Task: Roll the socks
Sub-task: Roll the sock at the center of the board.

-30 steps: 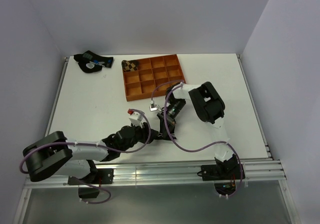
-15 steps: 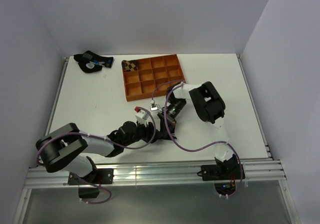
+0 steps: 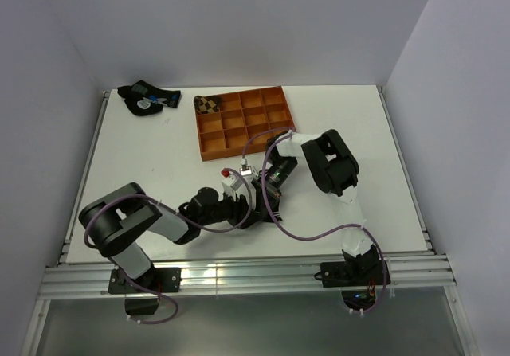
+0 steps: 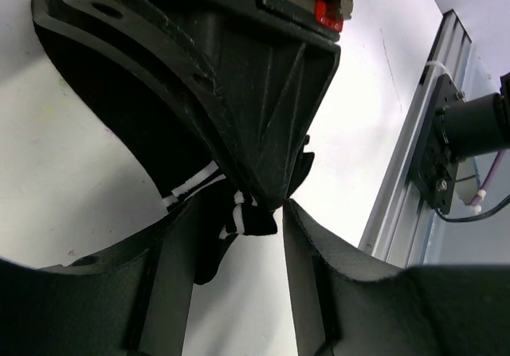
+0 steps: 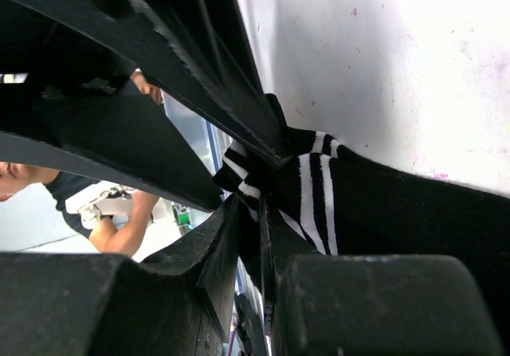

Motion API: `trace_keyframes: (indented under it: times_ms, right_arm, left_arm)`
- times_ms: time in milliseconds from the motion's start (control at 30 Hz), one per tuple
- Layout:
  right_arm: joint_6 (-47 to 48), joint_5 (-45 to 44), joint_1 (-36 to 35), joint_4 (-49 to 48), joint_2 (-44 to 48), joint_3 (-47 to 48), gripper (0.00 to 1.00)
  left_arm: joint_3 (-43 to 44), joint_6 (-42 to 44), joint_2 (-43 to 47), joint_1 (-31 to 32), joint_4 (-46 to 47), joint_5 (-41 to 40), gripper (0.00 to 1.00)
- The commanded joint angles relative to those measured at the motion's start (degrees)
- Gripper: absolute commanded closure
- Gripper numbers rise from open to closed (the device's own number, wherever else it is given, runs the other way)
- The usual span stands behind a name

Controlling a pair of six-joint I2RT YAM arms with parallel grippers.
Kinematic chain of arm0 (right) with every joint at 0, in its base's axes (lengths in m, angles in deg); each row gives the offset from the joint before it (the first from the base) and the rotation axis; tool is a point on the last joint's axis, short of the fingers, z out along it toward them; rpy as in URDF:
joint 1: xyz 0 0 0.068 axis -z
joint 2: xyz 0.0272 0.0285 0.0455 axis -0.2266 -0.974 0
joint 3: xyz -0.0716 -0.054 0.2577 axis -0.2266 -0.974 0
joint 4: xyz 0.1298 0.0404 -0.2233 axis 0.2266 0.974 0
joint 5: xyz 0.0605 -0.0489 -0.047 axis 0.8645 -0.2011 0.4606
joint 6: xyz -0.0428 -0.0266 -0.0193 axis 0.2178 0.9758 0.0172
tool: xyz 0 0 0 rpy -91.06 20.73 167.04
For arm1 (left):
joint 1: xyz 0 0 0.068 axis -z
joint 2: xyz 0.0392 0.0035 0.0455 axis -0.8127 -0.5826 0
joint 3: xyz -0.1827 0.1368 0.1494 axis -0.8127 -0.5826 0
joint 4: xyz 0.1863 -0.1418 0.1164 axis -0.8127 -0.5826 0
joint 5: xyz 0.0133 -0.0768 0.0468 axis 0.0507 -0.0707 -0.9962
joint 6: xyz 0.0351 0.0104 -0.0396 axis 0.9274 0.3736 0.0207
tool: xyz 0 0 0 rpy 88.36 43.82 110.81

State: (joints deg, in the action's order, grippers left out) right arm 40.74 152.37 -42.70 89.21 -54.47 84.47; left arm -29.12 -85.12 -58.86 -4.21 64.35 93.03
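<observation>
The short black sock with white stripes [image 5: 351,205] lies on the white table, its cuff pinched in my right gripper [image 5: 253,213], which is shut on it. In the left wrist view the cuff [image 4: 239,217] hangs under the right gripper, at the tips of my open left gripper [image 4: 241,232]. In the top view the left gripper [image 3: 236,190] and the right gripper [image 3: 257,190] meet at mid-table and hide part of the sock. The brown-and-black argyle sock [image 3: 209,103] sits rolled up in the tray's far-left compartment.
An orange compartment tray [image 3: 247,121] stands behind the grippers. A dark sock bundle with blue and white marks [image 3: 144,99] lies at the far left corner. The aluminium rail [image 4: 414,149] runs along the table's near edge.
My left arm has swung to the right and its gripper now sits against the right gripper, around the sock's cuff. The right arm has held still.
</observation>
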Motion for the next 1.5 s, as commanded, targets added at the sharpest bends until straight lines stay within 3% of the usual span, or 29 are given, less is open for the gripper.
trace_keyframes:
  times_ms: [0, 867, 1467]
  right_arm:
    - [0.7, 0.3, 0.6, 5.9, -0.7, -0.3, 0.79]
    - [-5.0, -1.1, 1.9, 1.5, 0.7, -2.1, 0.83]
    - [-11.0, -3.8, 2.0, -5.0, 2.2, -3.9, 0.83]
  left_arm:
    - [0.9, -0.4, -2.1, -1.2, 8.3, 5.3, 0.5]
    - [2.1, -2.1, -9.6, -3.0, 11.5, 9.5, 0.57]
    - [3.8, -3.8, -10.7, -2.9, 10.7, 10.9, 0.76]
